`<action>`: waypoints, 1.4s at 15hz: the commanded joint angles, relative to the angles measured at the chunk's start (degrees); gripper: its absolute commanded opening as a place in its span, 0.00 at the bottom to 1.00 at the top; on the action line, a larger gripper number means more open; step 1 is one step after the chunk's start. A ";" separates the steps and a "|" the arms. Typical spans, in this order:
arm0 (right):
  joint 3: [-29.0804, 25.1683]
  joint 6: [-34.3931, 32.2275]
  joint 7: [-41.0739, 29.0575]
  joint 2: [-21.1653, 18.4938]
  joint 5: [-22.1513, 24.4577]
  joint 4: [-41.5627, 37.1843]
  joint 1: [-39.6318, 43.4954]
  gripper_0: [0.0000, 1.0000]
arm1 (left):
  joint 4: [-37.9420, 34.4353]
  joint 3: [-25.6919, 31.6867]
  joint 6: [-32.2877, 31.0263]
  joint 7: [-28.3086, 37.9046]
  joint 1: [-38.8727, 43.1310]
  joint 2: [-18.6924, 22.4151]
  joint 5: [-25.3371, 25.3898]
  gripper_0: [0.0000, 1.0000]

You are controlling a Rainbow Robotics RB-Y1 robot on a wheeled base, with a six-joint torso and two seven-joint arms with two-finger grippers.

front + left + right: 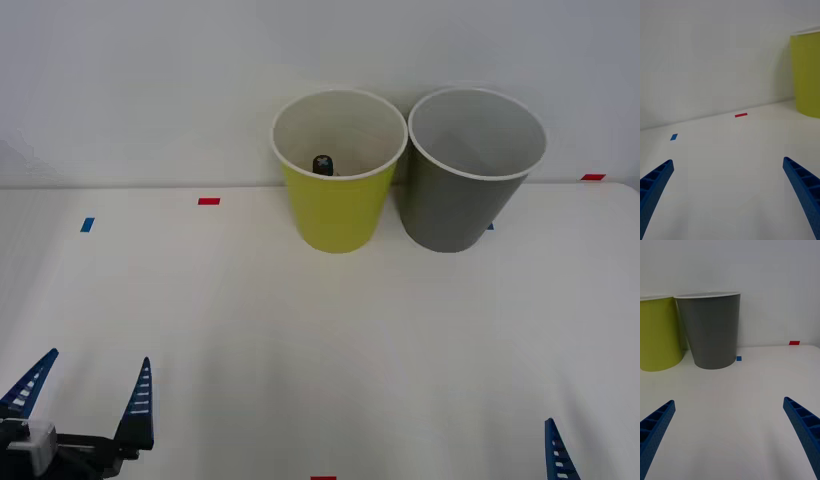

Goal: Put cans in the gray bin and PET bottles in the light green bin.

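table (300, 350): white | light green bin (338, 205) beside gray bin (465, 200), far edge | red and blue tape marks (208, 201)

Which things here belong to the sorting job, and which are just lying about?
Job: light green bin holding the PET bottle, its black cap showing; gray bin; open left gripper and right gripper, both near the table's front.
Just there: red tape marks, blue tape marks.

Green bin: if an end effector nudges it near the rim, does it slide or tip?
Probably tips before it slides: the green bin tapers to a base narrower than its white rim. It looks like thin plastic, so likely light. The bottle inside adds little ballast. The gray bin close beside it might stop a tip toward that side.
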 commanded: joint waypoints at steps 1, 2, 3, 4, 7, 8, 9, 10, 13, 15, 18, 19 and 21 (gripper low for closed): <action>0.00 0.00 0.00 0.00 0.00 0.00 0.00 1.00 | -0.02 -0.33 -0.05 -1.09 3.29 -1.92 0.11 1.00; 0.00 0.00 0.00 0.00 0.00 0.00 0.00 1.00 | -0.02 -0.59 -0.05 -2.76 4.26 -2.01 0.38 1.00; 0.00 0.00 0.00 0.00 0.00 0.00 0.00 1.00 | -0.02 -0.77 -0.32 -2.84 4.87 -2.10 0.46 1.00; 0.00 0.00 0.00 0.00 0.00 0.00 0.00 1.00 | -0.02 -0.68 -0.40 -2.23 4.87 -2.10 0.55 1.00; 0.00 0.00 0.00 0.00 0.00 0.00 0.00 1.00 | -0.02 -0.77 -1.02 -1.53 5.31 -2.10 -0.15 1.00; 0.00 0.00 0.00 0.00 0.00 0.00 0.00 1.00 | -0.02 -0.94 -1.02 -1.61 5.31 -2.10 -0.15 1.00; 0.00 0.00 0.00 0.00 0.00 0.00 0.00 1.00 | -0.02 -0.94 -0.93 -1.97 5.31 -2.01 -0.15 1.00; 0.00 0.00 0.00 0.00 0.00 0.00 0.00 1.00 | -0.02 -0.86 -1.02 -2.05 5.31 -2.01 -0.06 1.00; 0.00 0.00 0.00 0.00 0.00 0.00 0.00 1.00 | -0.02 -0.77 -1.02 -2.05 5.31 -2.01 -0.15 1.00; 0.00 0.00 0.00 0.00 0.00 0.00 0.00 1.00 | -0.02 -0.77 -1.02 -2.05 5.31 -2.01 -0.15 1.00; 0.00 0.00 0.00 0.00 0.00 0.00 0.00 1.00 | -0.02 -0.77 -1.02 -2.05 5.31 -2.01 -0.15 1.00; 0.00 0.00 0.00 0.00 0.00 0.00 0.00 1.00 | -0.02 -0.77 -1.02 -2.05 5.31 -2.01 -0.15 1.00; 0.00 0.00 0.00 0.00 0.00 0.00 0.00 1.00 | -0.02 -0.77 -1.02 -2.05 5.31 -2.01 -0.15 1.00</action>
